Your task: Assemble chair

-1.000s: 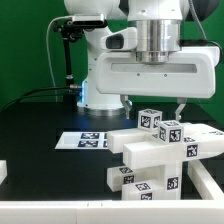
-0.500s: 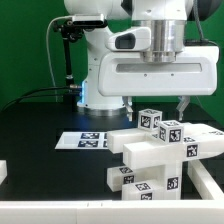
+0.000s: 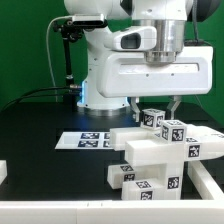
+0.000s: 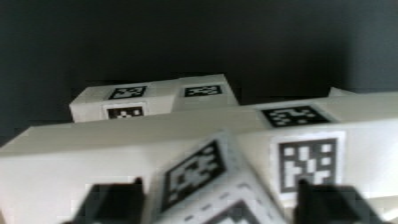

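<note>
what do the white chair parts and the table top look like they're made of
The chair parts look like white plastic, matt: blocky shapes with crisp edges, an even colour and no grain. The black-and-white tags on them look like flat printed stickers, though that is a guess. The table has a black, dull surface with little glare, perhaps cloth or a matt board; the pictures leave that open.

We list chair parts (image 3: pixel 160 150): white plastic look, smooth, faint sheen on flat faces; black-and-white square tags on them matt, paper-like. In wrist view same parts (image 4: pixel 178 150) read soft and blurred, finish hard to judge. Marker board (image 3: pixel 85 140): thin white sheet, matt, printed tags. Table (image 3: pixel 40 135): black, matt, even. Robot arm (image 3: pixel 120 70): glossy white shell, we note silvery metallic wrist section. Gripper (image 3: pixel 153 103): fingers dark, finish unclear.
</note>
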Robot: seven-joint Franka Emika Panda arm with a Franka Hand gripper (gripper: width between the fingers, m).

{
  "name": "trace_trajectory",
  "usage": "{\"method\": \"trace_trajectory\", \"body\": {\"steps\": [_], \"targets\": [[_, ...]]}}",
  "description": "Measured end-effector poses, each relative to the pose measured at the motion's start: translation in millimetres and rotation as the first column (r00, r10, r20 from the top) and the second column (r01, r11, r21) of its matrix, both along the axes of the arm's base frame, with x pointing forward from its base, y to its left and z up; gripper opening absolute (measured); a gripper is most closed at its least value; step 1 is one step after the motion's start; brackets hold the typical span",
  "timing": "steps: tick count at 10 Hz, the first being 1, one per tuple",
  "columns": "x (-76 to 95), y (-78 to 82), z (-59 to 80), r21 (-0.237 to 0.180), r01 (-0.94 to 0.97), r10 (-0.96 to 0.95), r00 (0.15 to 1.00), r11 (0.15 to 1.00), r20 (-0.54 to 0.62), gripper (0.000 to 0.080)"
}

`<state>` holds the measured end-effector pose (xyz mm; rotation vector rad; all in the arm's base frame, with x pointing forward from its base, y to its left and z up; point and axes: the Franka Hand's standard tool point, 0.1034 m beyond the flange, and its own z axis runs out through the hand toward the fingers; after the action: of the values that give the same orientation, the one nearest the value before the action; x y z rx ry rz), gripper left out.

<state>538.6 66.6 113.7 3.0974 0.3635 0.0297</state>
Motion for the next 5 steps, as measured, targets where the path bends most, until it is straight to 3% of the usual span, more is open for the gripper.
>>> {"method": "trace_trajectory", "body": {"steps": [3, 5], "targets": [[-0.2, 1.1, -0.1, 0.009, 0.271, -0.271, 0.963, 0.963, 0.004, 0.0385], [-0.8, 2.4, -0.2, 0.013, 0.468, -0.469, 0.883, 0.883, 0.006, 0.0385]]}}
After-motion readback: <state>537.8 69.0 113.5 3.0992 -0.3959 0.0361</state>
